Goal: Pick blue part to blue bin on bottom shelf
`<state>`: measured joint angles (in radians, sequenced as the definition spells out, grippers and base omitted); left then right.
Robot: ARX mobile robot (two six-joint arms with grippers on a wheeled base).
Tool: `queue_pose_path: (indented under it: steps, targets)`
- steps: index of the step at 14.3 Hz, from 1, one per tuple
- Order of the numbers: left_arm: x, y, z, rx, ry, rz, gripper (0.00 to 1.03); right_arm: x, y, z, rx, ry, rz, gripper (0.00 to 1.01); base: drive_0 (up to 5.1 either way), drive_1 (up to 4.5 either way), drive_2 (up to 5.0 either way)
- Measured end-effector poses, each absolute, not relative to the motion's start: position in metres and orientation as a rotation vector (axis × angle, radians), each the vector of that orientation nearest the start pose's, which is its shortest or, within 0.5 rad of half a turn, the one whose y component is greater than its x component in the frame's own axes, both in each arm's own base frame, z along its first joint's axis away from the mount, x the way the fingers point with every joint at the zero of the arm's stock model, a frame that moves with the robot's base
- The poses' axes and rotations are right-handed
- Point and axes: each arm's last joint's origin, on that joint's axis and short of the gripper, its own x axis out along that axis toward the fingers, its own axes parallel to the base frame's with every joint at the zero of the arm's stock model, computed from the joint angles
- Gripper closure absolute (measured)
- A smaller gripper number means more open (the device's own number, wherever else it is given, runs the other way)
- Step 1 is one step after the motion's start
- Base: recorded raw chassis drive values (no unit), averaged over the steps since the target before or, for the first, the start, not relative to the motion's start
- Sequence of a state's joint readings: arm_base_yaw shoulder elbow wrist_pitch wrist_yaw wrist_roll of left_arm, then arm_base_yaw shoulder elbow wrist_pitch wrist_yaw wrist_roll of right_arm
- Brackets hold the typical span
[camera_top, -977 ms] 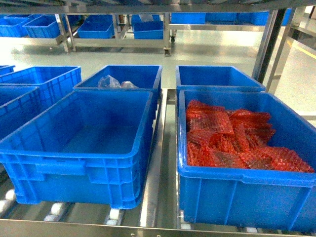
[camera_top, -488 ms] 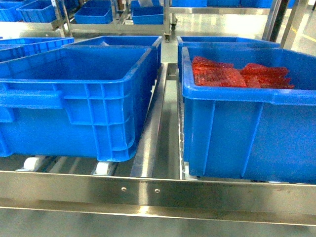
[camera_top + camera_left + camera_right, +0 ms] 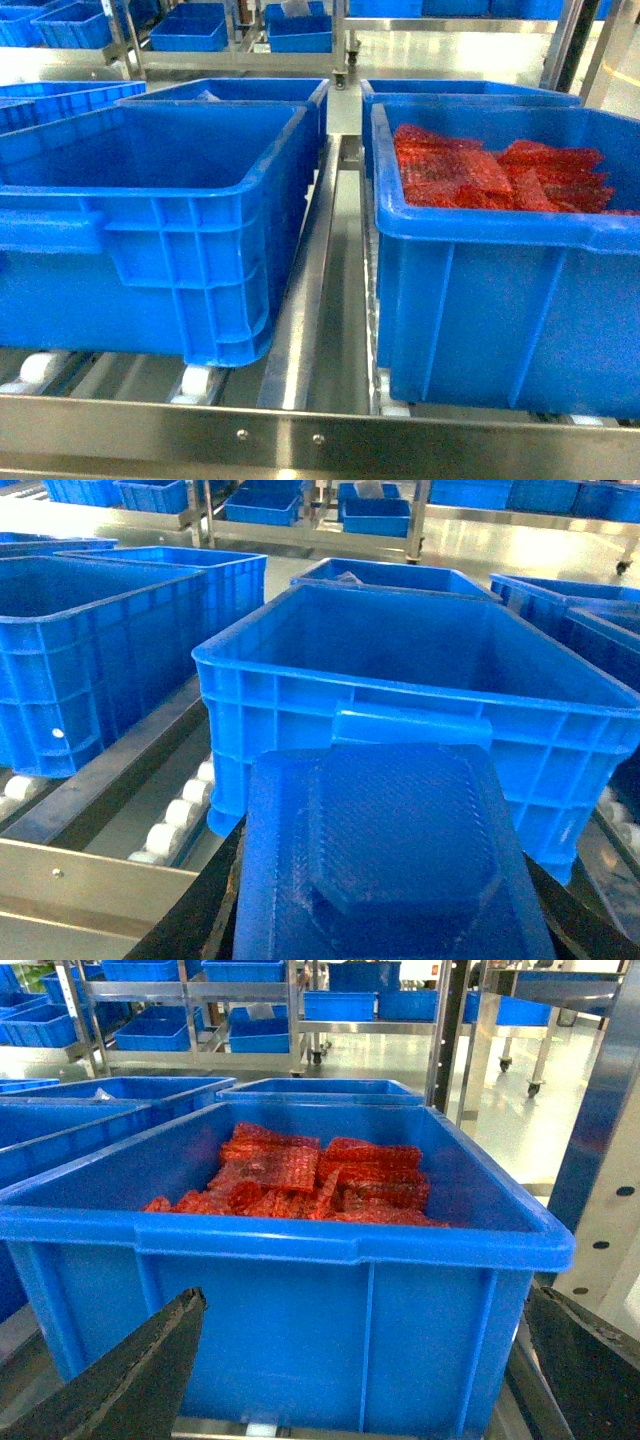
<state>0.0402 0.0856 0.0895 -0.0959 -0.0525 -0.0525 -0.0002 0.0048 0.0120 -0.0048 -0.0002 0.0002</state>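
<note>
The left gripper holds the blue part, an octagon-embossed slab; ahead of it sits the empty bin. The right gripper is spread wide and empty, facing a bin of red parts.

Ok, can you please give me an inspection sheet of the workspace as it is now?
Surface: roller shelf, steel rails and white rollers.
Job's things: blue part at the left tool; empty blue bin front left.
Clutter: red packs fill the right bin.
Grippers: left tool holds the blue part; right tool open, nothing between its fingers.
Cables: nothing seen.
Surroundings: more racks with blue bins behind, across a shiny floor.
</note>
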Motion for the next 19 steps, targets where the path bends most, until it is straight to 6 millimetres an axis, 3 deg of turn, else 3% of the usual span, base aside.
queue_pose_path:
  steps: [12, 19]
  targets:
    - [0.0979, 0.0055, 0.1782, -0.052, 0.089, 0.095, 0.6, 0.0973, 0.0, 0.167, 0.0, -0.004, 0.0, 0.03, 0.0, 3.98, -4.1]
    - [0.0982, 0.0055, 0.1783, -0.052, 0.089, 0.095, 0.6, 0.0973, 0.0, 0.1667, 0.0, -0.002, 0.0, 0.03, 0.0, 0.0, 0.0]
